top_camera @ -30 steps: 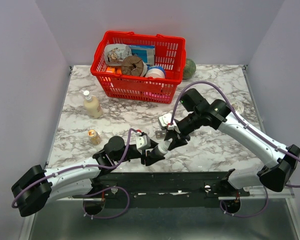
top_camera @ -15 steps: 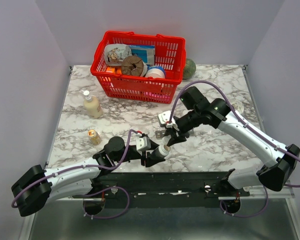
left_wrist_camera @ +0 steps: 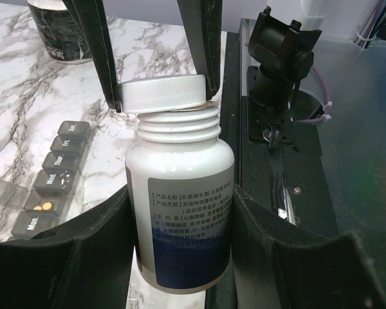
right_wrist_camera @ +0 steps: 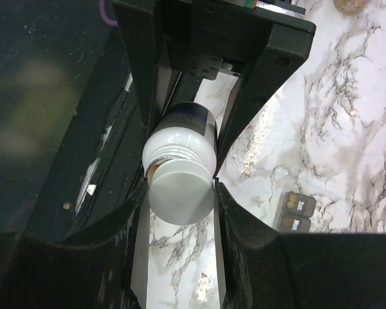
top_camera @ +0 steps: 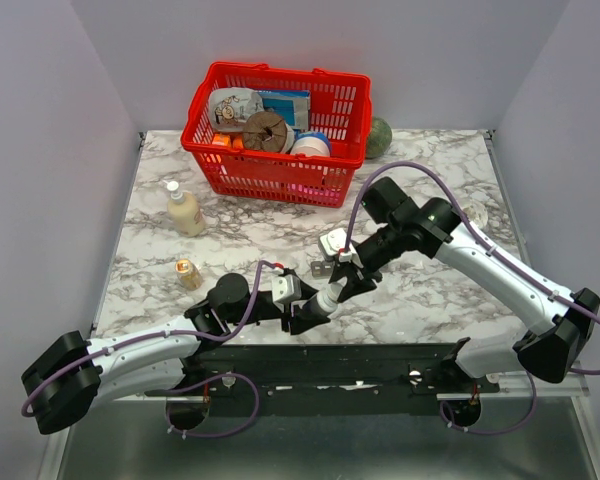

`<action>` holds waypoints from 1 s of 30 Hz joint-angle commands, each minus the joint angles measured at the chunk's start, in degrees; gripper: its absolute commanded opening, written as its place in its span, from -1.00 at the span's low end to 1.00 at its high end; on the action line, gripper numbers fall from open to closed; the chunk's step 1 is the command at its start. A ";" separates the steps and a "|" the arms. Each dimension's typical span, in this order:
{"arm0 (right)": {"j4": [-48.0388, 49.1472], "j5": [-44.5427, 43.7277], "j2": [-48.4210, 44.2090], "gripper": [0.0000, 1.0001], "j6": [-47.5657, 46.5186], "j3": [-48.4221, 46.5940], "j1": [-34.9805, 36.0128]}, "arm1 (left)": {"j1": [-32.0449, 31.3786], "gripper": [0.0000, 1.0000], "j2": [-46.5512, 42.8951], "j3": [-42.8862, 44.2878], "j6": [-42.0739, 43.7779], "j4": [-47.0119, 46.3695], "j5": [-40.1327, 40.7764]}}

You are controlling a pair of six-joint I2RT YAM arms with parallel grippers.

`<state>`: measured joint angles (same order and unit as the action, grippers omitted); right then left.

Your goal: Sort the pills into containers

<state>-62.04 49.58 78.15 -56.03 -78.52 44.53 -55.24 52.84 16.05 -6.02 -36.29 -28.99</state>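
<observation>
My left gripper [left_wrist_camera: 181,222] is shut on a white pill bottle [left_wrist_camera: 180,187] with a blue-banded label, held upright near the table's front edge [top_camera: 325,300]. My right gripper [right_wrist_camera: 180,193] is shut on the bottle's white cap [left_wrist_camera: 164,93], which sits tilted on the threaded neck. A gap at the mouth shows orange pills [right_wrist_camera: 152,170] inside. The containers [left_wrist_camera: 51,177], a dark grey strip of lidded day compartments, lie on the marble left of the bottle. One compartment is open with orange pills [left_wrist_camera: 42,206] in it. The strip's end [right_wrist_camera: 297,212] shows beside my right fingers.
A red basket [top_camera: 210,150] full of goods stands at the back. A cream squeeze bottle [top_camera: 184,210] and a small amber bottle [top_camera: 188,273] stand at the left. A green ball [top_camera: 379,138] lies to the right of the basket. A dark can [left_wrist_camera: 58,32] stands beyond the strip.
My right gripper, with the cap, pulled up and away from the bottle a little, then came back down onto its neck. The left arm and bottle stayed still.
</observation>
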 commanded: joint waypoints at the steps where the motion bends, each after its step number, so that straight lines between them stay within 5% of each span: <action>1: -0.01 1.57 -0.45 -0.60 0.48 1.71 0.38 | -0.22 -1.00 -1.51 1.52 0.31 -4.66 2.01; 30: 2.36 2.63 0.16 -0.58 1.89 3.28 1.61 | -0.04 -1.00 -5.64 1.09 -4.52 -6.07 9.04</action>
<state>-57.98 50.13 77.78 -53.60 -76.75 44.84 -55.57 50.17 15.86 -8.25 -32.75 -24.47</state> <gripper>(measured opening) 0.428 0.599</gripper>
